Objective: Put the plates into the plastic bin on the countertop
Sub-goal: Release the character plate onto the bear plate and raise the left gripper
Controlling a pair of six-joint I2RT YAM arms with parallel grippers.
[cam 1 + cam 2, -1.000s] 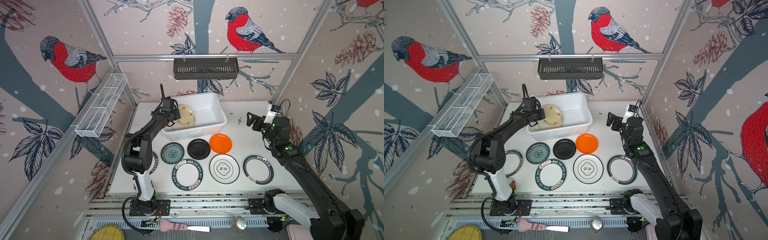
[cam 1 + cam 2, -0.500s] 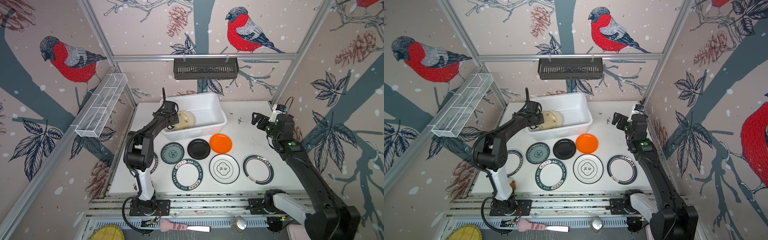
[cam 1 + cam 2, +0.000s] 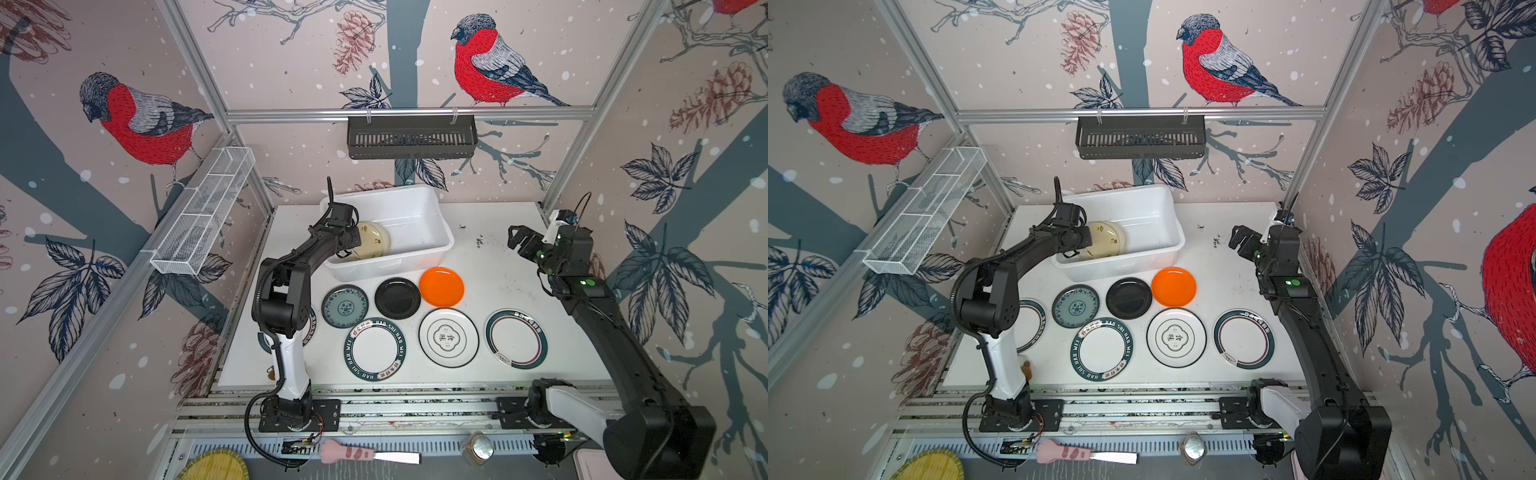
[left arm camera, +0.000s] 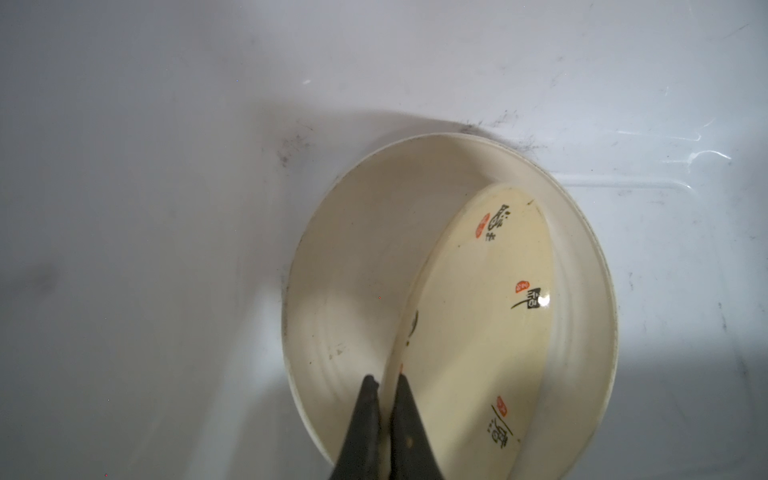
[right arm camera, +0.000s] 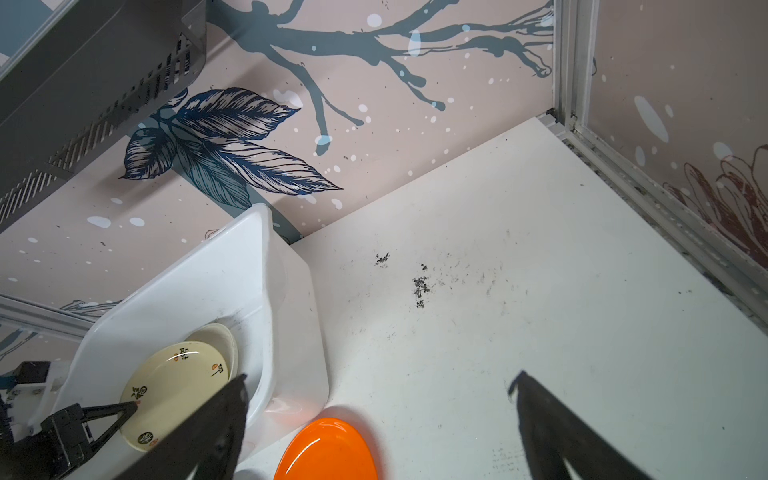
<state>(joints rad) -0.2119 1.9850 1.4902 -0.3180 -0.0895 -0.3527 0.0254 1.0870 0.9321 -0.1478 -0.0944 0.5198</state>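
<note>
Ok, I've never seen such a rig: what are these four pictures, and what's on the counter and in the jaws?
Two robot arms stand at the front of a white countertop. Two pictures look down from overhead, nearly alike; the other two come from a camera on each wrist. The left arm reaches into the bin; its jaws are shut on the rim of a tilted cream plate, above a second cream plate lying inside. The right arm hangs over the countertop, jaws open and empty. Seven plates lie outside: orange, black, teal and four white plates with dark rims, one half hidden behind the left arm.
</note>
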